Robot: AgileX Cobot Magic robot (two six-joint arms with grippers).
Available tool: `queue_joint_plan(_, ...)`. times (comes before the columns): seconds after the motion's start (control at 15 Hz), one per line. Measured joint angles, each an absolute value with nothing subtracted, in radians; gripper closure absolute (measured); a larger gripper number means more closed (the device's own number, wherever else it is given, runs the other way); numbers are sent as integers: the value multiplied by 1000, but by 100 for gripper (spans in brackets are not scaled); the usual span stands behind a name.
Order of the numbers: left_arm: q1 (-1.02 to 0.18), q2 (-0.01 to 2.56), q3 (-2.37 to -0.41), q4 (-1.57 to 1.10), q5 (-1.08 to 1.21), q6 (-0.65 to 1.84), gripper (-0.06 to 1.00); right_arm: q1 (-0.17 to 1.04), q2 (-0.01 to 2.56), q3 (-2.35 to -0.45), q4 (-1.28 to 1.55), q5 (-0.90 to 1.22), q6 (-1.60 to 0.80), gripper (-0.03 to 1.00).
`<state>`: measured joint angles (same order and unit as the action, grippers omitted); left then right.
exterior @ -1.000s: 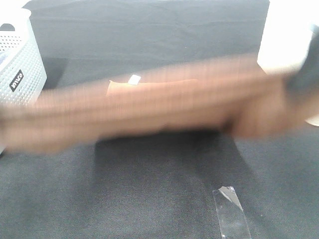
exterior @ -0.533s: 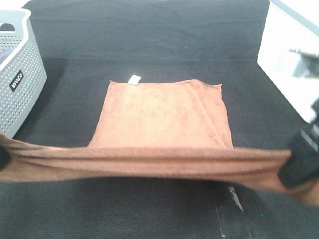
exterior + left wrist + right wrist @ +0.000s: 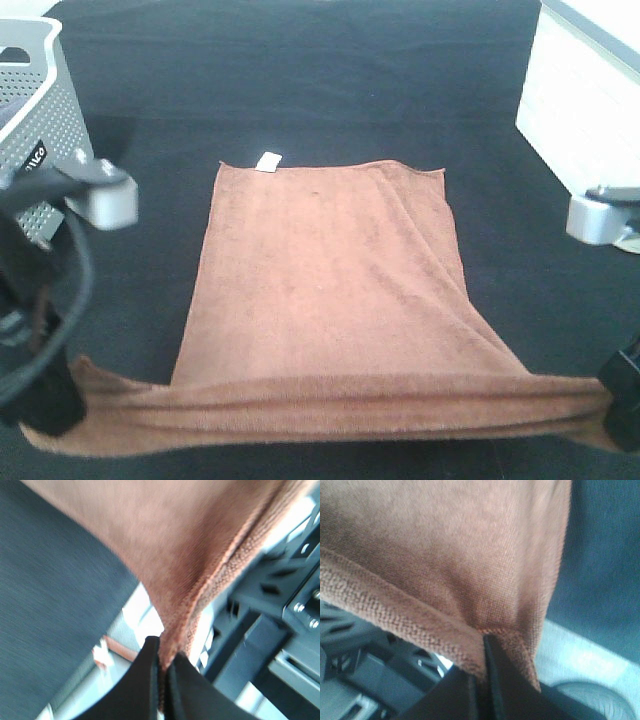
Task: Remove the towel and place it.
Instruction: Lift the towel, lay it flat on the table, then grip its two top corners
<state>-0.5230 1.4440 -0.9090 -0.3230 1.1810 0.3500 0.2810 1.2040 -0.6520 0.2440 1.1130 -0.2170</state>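
Observation:
The brown towel lies spread on the black table, with its white tag at the far edge. Its near edge is lifted and stretched taut between my two grippers at the front of the table. My left gripper is shut on the near left corner. My right gripper is shut on the near right corner. In the left wrist view the black jaws of the left gripper pinch the towel's hem. In the right wrist view the right gripper pinches the towel's corner.
A white perforated basket stands at the far left. A white box stands at the far right edge. Black tabletop shows beyond the towel and on both sides of it.
Both grippers have carried the towel's stretched edge toward the front of the table and lower. The towel now lies spread flat over more of the table.

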Motion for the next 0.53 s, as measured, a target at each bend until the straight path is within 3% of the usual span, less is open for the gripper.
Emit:
queue_joint_plan(0.2, -544, 1497, -909, -307, 1181, 194, 94, 280, 1281, -651, 267, 1139, -217, 97)
queue_joint_plan(0.53, -547, 1499, -862, -326, 1183, 156, 94, 278, 1342, -583, 334, 1172, -244, 97)
